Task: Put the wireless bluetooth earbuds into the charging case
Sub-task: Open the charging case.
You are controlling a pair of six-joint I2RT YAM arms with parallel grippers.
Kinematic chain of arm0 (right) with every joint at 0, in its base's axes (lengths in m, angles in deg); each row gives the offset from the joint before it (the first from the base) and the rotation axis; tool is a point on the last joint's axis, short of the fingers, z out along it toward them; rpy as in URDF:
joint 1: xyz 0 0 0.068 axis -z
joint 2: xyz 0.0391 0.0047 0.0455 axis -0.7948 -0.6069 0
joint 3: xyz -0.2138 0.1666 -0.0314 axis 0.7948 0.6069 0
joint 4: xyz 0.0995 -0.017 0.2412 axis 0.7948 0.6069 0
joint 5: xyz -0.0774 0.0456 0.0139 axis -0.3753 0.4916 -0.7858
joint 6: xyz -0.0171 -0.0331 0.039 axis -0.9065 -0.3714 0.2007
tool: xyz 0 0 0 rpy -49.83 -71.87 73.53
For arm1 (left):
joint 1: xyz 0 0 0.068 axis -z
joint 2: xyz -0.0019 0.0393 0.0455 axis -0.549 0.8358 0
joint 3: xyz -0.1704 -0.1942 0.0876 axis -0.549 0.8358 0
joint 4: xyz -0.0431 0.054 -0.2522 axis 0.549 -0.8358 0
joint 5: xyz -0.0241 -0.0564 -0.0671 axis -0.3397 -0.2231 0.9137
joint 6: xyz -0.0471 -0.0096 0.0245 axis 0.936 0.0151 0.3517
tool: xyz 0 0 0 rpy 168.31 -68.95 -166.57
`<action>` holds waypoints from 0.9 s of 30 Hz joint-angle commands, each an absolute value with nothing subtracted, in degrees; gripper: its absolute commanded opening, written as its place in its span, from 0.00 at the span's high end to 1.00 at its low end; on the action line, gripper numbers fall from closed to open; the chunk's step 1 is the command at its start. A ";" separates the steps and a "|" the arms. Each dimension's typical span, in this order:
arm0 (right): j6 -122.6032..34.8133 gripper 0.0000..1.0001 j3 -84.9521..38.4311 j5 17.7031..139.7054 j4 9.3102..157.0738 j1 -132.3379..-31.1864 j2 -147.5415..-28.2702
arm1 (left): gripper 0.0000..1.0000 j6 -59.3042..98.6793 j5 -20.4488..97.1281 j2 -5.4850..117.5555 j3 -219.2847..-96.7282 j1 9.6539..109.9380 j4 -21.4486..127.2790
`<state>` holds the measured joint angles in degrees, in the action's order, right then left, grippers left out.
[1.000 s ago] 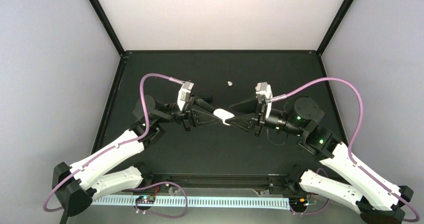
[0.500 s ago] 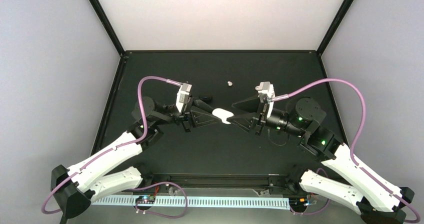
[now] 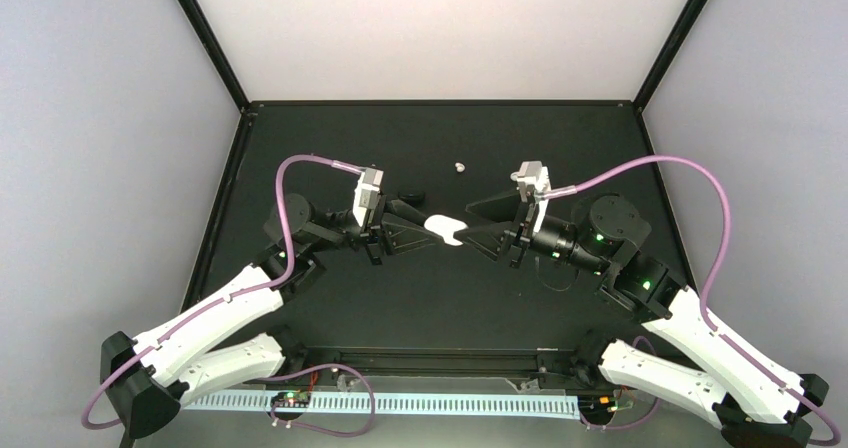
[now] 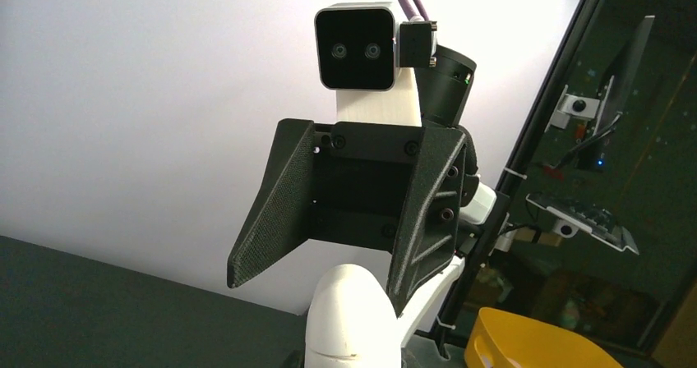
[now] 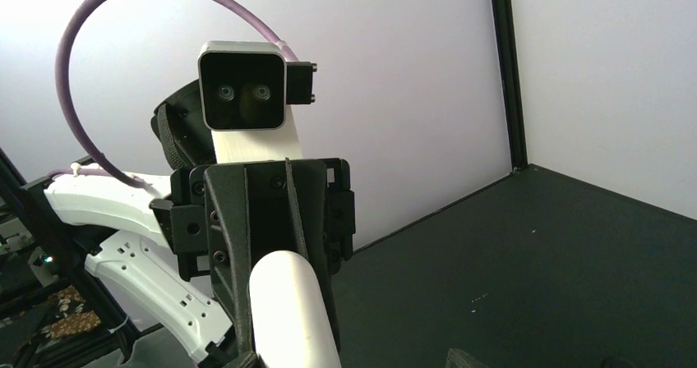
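Observation:
The white charging case (image 3: 443, 229) hangs above the middle of the black table, with my left gripper (image 3: 430, 228) shut on its near end. In the left wrist view the case (image 4: 347, 315) is a rounded capsule with a seam low down, and it looks closed. My right gripper (image 3: 470, 230) faces it, open; one finger (image 4: 421, 236) lies close along the case's side, the other finger (image 4: 261, 228) stands well off. The right wrist view shows the case (image 5: 292, 315) end-on between the left fingers. One white earbud (image 3: 459, 167) lies on the table beyond both grippers. Another earbud is partly visible beside my right gripper's camera.
Grey walls and black corner posts (image 3: 205, 38) enclose the dark table (image 3: 400, 298). Purple cables (image 3: 300, 168) loop over both arms. A yellow bin (image 4: 534, 343) stands outside the enclosure in the left wrist view.
My right gripper has rolled a little and its jaws have spread slightly beside the case. The left gripper and the case have shifted slightly left and away.

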<state>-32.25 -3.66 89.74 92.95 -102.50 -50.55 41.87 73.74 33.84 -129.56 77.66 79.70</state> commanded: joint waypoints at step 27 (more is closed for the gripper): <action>-33.18 0.55 -9.35 93.78 96.91 -102.38 -54.47 | 0.98 39.53 75.91 32.13 -129.40 79.26 78.83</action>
